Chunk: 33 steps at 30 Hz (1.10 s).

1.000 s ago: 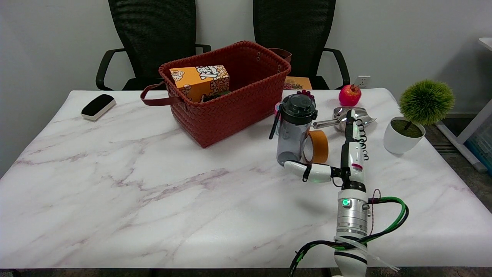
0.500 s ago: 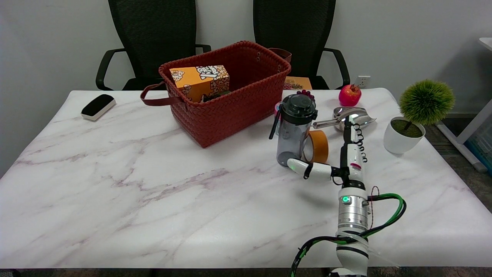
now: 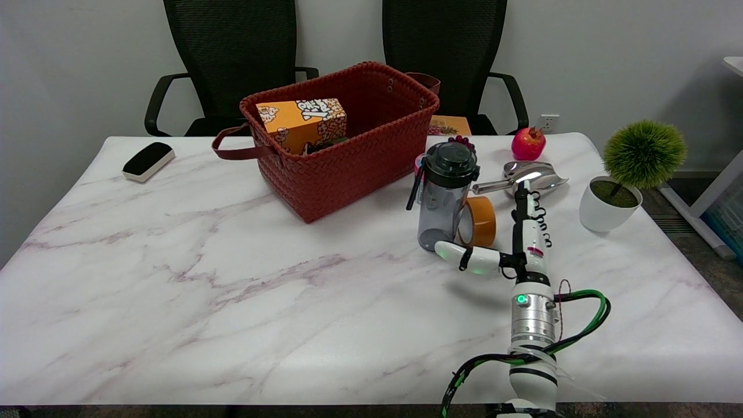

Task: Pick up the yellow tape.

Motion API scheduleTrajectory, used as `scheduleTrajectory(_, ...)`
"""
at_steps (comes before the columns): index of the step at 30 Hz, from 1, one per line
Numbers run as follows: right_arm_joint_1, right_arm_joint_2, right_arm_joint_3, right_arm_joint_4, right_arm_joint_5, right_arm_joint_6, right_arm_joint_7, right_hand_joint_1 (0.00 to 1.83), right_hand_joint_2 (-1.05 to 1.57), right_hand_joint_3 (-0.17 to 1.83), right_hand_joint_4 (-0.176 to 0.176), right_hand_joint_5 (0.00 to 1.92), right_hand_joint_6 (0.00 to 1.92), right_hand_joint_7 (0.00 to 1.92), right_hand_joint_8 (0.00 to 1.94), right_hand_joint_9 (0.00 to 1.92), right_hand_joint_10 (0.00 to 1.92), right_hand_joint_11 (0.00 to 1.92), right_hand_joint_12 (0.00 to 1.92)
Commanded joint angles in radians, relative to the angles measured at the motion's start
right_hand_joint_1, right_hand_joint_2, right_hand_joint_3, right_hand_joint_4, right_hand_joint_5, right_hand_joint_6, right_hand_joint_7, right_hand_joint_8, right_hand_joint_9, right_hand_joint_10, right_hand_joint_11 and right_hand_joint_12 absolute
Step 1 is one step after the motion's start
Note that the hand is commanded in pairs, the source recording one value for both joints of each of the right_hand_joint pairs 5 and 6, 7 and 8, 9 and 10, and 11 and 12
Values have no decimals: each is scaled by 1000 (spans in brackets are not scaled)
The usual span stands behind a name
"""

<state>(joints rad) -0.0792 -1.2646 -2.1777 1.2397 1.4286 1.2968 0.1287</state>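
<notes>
Yellow tape (image 3: 479, 221) stands on edge on the marble tabletop (image 3: 232, 278), leaning on the grey water bottle (image 3: 444, 194), w/ a red basket (image 3: 342, 136) behind. Robot hand (image 3: 511, 241) right beside it, splayed wide, holding nothing.
</notes>
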Motion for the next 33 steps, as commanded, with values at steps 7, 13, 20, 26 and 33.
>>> scheduleTrajectory(7,14,0,44,-18,17,-85,14,1008,115,237,0,0,0,166,166,0,0,327,327)
scheduleTrajectory(13,44,2,47,-43,17,-111,14,1033,137,221,0,7,7,187,187,0,0,340,340)
scheduleTrajectory(20,82,-6,42,-74,17,-126,14,1061,155,246,0,16,16,194,194,0,0,351,351)
scheduleTrajectory(26,88,-6,40,-75,26,-126,14,1090,235,282,0,24,24,204,204,0,0,372,372)
scheduleTrajectory(33,88,-6,40,-75,26,-118,14,1149,327,342,0,41,41,220,220,9,9,405,405)
